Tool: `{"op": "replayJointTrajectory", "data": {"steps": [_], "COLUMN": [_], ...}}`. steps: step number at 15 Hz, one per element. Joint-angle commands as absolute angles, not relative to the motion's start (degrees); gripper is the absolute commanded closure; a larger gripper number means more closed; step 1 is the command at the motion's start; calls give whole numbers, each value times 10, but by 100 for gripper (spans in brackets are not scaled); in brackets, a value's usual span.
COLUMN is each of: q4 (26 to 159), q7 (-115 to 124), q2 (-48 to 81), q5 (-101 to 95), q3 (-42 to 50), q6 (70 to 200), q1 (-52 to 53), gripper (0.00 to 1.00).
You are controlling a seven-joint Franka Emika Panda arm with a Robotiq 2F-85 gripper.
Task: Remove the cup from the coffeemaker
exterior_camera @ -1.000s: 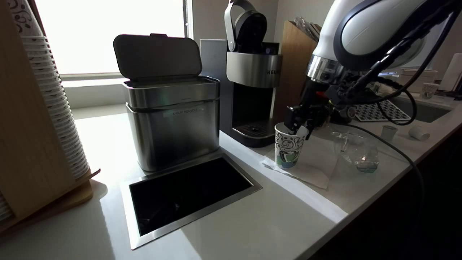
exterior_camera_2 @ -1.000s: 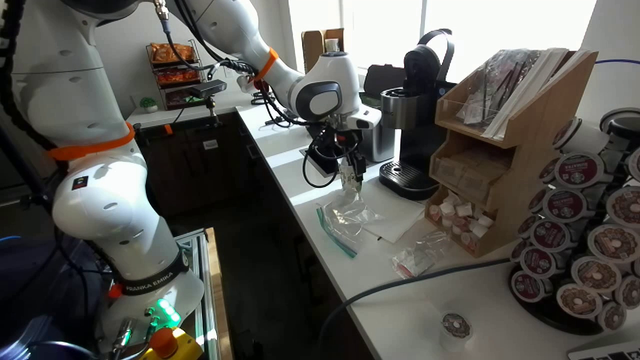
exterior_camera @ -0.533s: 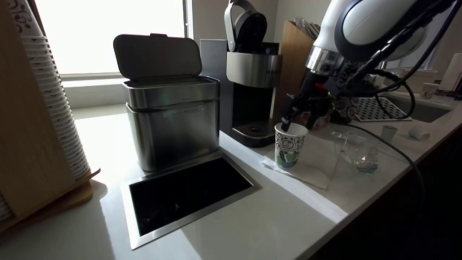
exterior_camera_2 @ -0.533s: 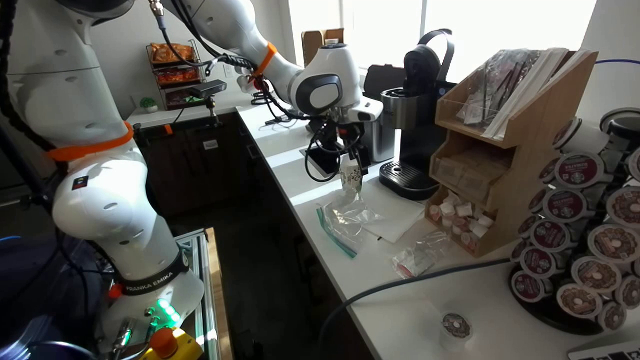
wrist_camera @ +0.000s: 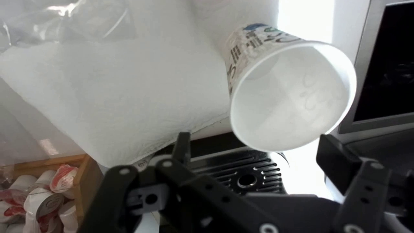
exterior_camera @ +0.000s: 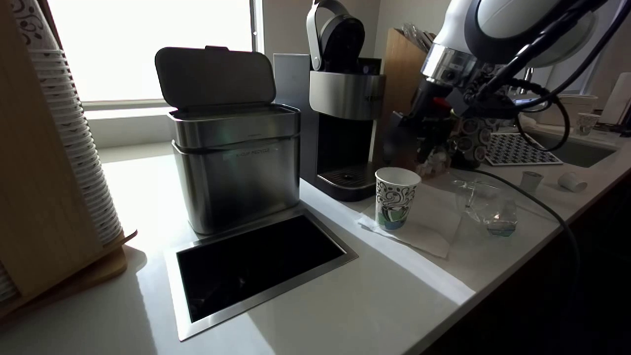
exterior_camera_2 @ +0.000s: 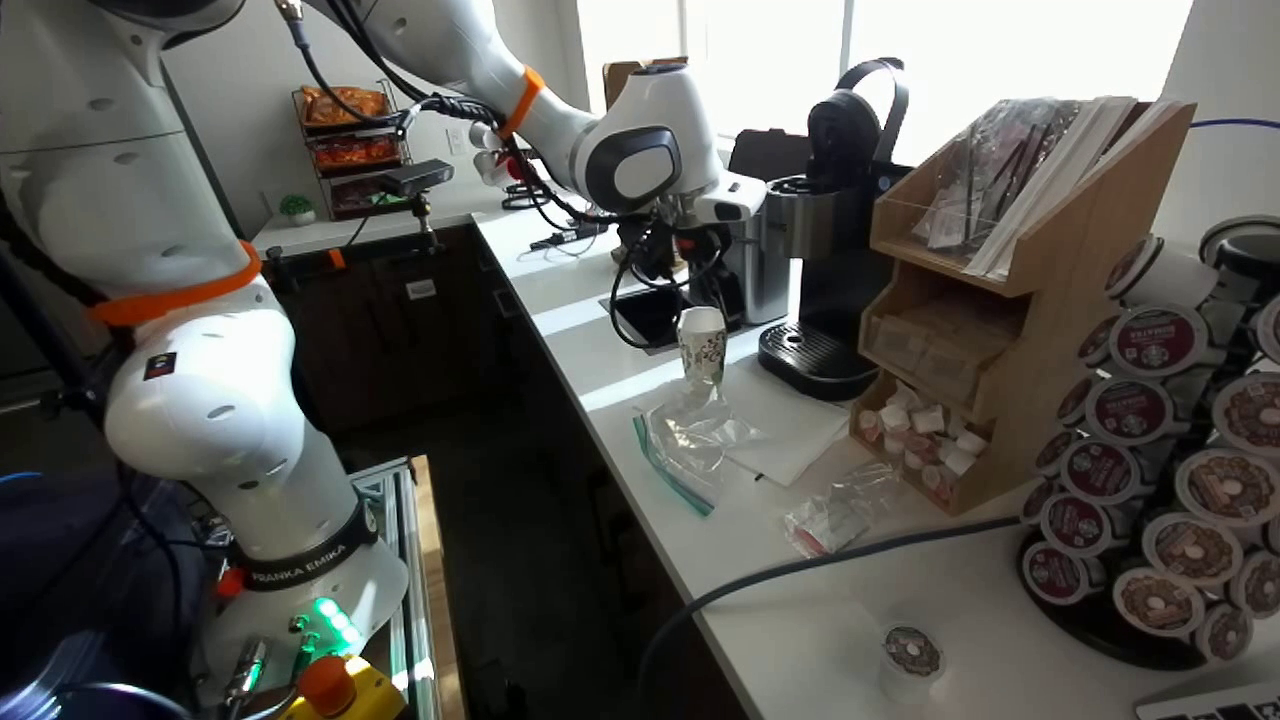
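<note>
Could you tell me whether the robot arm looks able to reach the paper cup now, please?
Likely yes: the gripper stands open near the upright paper cup, and the wrist view shows nothing between them.

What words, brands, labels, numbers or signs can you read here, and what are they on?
"FRANKA EMIKA": black band low on the arm.
"K-CUP RECYCLE", faint: steel bin.
"KEU...", blurred: coffeemaker.
Too small or blurred: pod labels, tub labels, sticker on the arm, cabinet label, small marks on the cup.
No numbers I can make out.
</note>
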State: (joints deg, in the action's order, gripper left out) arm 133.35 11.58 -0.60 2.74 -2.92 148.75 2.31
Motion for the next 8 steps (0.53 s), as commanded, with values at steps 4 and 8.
{"op": "replayJointTrajectory", "data": {"steps": [4, 8], "q4": [1333, 1331], "q7": [83, 82], "q2": [-44, -54], "q5": [44, 45], "q3": [-29, -29], "q6": [1468, 1473], "q1": [26, 26], "gripper": [0, 0]}}
